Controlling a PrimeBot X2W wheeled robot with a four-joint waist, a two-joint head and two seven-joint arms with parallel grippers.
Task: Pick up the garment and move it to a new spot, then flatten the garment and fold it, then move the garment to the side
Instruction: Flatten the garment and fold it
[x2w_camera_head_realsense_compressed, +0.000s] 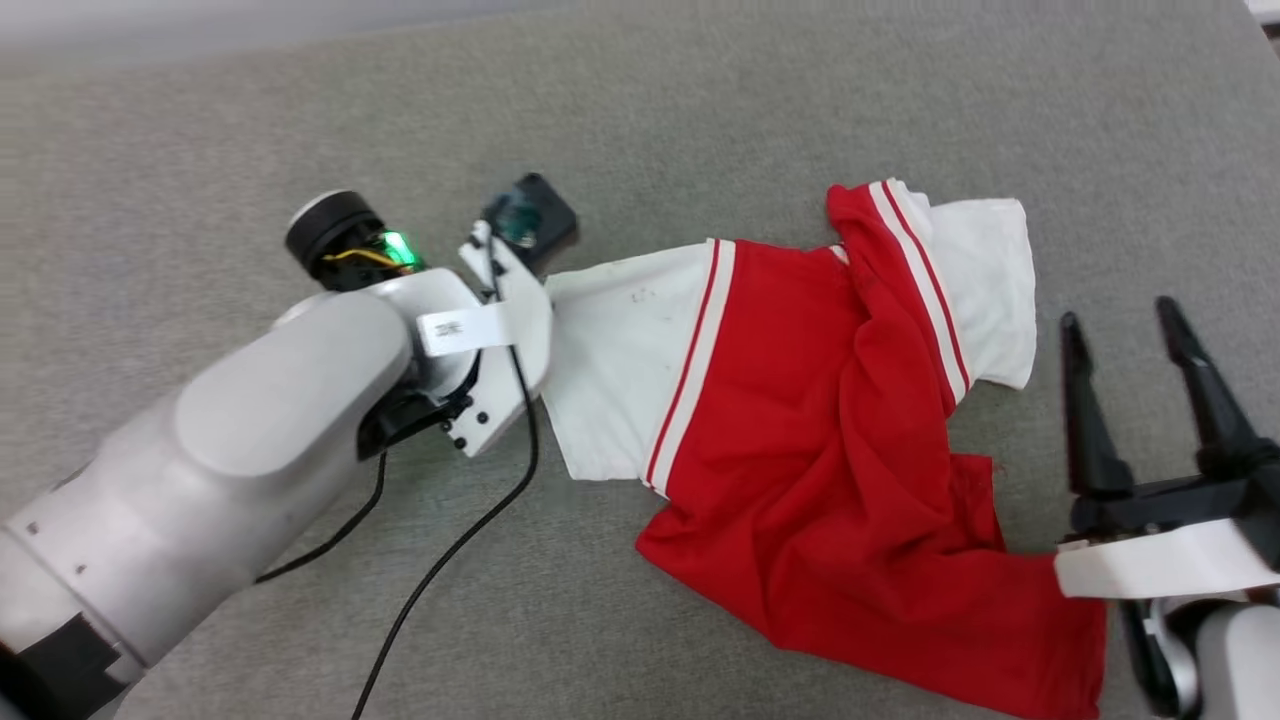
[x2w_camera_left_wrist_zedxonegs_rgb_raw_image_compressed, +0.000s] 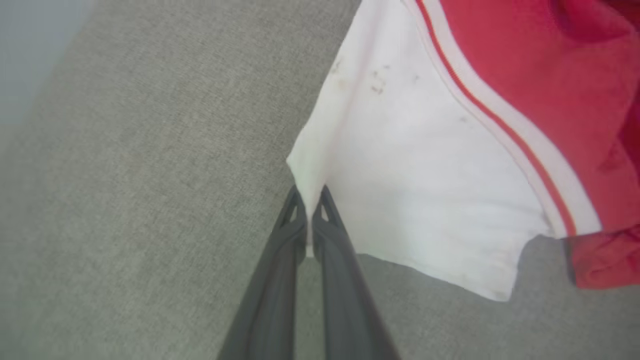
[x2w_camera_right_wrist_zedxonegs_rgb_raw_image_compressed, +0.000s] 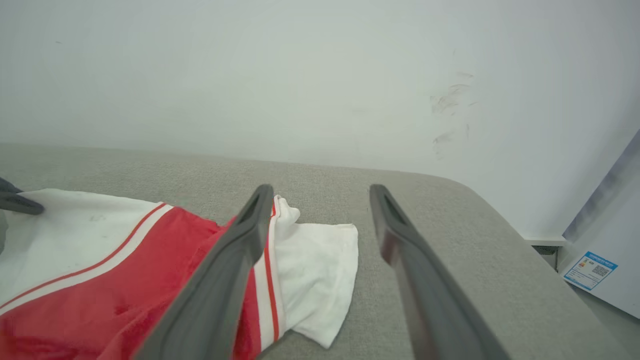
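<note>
Head view: garment (x2w_camera_head_realsense_compressed: 800, 420) stretches left-to-right.

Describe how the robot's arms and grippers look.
The left arm has a rounded pale-grey shell, white wrist bracket, white label, green light and black cables. The left gripper and right gripper each have two long, dark, tapering fingers; the right sits on a white mount.
</note>
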